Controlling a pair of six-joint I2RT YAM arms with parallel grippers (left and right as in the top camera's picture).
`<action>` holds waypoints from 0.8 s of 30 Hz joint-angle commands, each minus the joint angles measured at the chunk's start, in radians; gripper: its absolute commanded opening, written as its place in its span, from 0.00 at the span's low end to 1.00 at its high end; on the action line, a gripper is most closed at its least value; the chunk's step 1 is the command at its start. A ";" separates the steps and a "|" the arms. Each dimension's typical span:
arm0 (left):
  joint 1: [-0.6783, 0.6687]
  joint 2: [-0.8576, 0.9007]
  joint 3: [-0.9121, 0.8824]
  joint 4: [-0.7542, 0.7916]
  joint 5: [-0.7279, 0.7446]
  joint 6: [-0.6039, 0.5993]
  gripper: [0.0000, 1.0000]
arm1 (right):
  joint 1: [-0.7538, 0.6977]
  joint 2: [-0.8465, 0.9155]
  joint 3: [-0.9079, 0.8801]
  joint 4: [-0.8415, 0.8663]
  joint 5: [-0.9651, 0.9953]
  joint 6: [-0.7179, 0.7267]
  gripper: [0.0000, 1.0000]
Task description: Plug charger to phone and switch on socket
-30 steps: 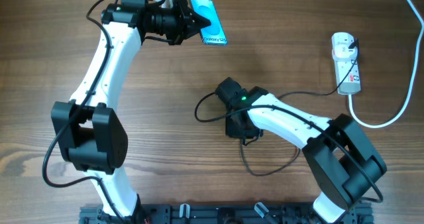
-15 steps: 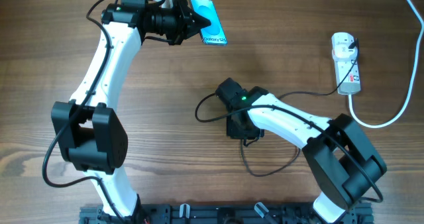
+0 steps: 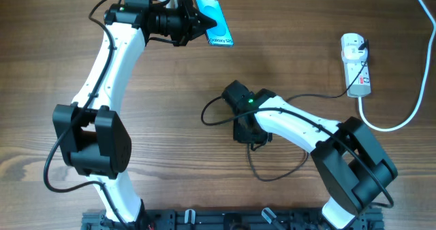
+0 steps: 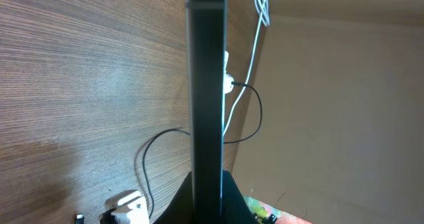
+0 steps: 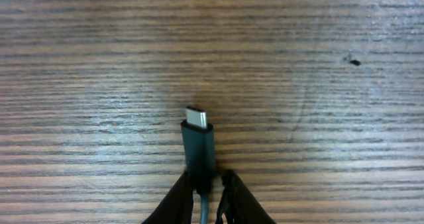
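Left pincer, overhead, clamps phone at the far side; right pincer straddles charger centrally, socket well apart. Left wrist: phone edge-on, steadied, likely for insertion. Right wrist: fingers part open about charger's connector, metal end forward, free to enter.

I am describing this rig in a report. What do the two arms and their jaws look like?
The left arm and right arm have white rounded links with bulky black joints. A thin black cable runs along each. A small green light glows on the right arm. The jaws are black.
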 commanded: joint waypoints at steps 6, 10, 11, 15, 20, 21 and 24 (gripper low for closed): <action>0.001 -0.024 0.001 -0.004 0.013 0.027 0.04 | -0.007 0.032 -0.005 0.006 0.003 0.014 0.14; 0.001 -0.024 0.001 -0.004 0.013 0.027 0.04 | -0.007 0.032 -0.005 0.005 0.003 0.014 0.13; 0.001 -0.024 0.001 -0.004 0.013 0.028 0.04 | -0.007 0.032 -0.005 0.005 0.003 0.014 0.13; 0.001 -0.024 0.001 -0.004 0.013 0.027 0.04 | -0.007 0.032 -0.005 0.005 0.002 0.013 0.11; 0.001 -0.024 0.001 -0.004 0.013 0.027 0.04 | -0.007 0.032 0.003 0.005 -0.028 -0.040 0.04; 0.001 -0.024 0.001 -0.004 0.013 0.028 0.04 | -0.007 0.032 0.006 0.004 -0.033 -0.048 0.05; 0.001 -0.024 0.001 -0.003 0.013 0.029 0.04 | -0.008 0.031 0.025 0.004 -0.079 -0.093 0.04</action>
